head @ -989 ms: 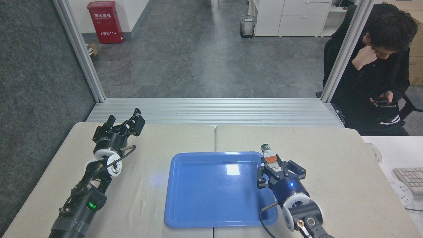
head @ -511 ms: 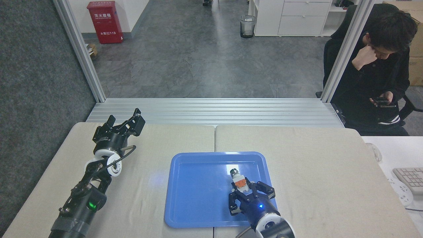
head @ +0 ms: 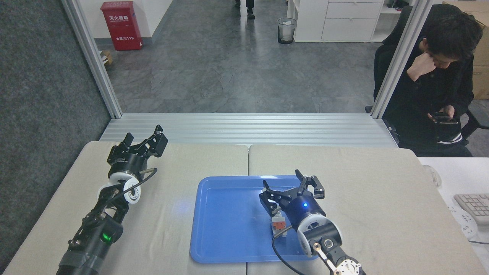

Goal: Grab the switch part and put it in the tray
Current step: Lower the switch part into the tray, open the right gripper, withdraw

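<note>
Grey switch part lies seemingly behind spread fingers.

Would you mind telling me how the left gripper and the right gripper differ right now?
The left gripper sits over bare table at the far left, well away from the tray; the right gripper is over the tray. The right gripper's fingers are spread wide; so are the left gripper's. The switch part lies in the tray just beside the right arm, far from the left gripper. Both are black and hold nothing.
</note>
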Action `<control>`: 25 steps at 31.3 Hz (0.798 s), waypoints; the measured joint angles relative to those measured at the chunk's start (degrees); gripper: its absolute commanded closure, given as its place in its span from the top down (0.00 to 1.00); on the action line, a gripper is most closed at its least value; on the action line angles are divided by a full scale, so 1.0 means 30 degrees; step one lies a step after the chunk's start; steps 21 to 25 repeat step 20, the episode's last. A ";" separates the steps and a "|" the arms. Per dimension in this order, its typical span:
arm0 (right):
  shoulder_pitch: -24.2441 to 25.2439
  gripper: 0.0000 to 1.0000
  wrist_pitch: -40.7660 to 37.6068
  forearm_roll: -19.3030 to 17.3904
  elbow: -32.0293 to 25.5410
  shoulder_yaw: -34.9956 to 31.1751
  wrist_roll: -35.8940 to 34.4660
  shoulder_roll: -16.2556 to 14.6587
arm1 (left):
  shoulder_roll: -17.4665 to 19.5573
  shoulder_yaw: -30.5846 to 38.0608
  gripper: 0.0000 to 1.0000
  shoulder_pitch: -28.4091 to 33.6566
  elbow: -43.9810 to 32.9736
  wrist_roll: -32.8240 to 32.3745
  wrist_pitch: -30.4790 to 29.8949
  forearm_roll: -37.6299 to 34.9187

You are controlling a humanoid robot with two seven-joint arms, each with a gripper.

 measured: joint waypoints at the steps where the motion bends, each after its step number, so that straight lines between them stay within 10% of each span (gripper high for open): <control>1: -0.0293 0.99 -0.0521 -0.0186 0.0082 -0.0357 -0.0233 -0.0095 | 0.0000 0.0000 1.00 0.0000 0.0000 0.0000 0.0000 0.0000; 25: -0.2353 0.99 -0.5627 -0.3827 0.4104 -0.5119 -0.5610 -0.4639 | 0.0000 0.0000 1.00 0.0000 0.0000 0.0000 0.0000 0.0000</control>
